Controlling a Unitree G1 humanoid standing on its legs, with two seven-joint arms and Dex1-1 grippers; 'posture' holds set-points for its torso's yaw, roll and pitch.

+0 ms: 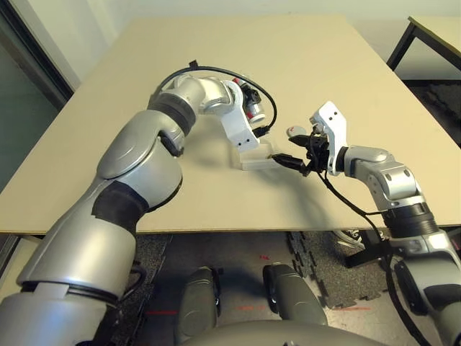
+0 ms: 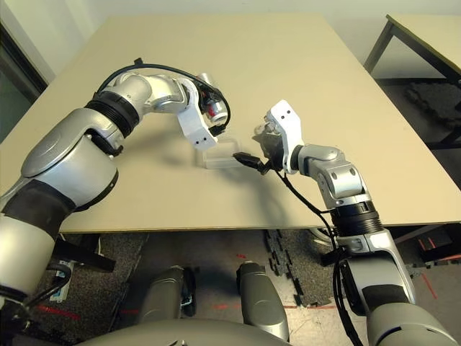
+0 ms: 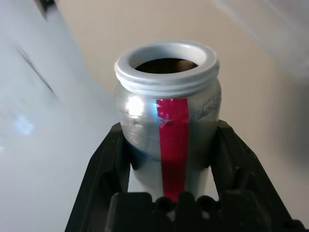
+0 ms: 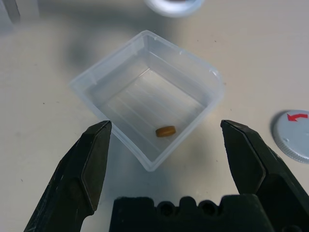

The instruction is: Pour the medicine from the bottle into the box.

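The cap (image 4: pixel 292 135) is cut off by the picture's edge.

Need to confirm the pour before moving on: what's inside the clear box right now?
One small brown pill lies on the floor of the box, near one wall. Nothing else shows in it; its clear walls hide nothing.

arms (image 1: pixel 137 155): silver shells, black joints | cables: black | end effector mounts: white

txt: none legible | sign: red arrow on grey cap (image 4: pixel 293 136)
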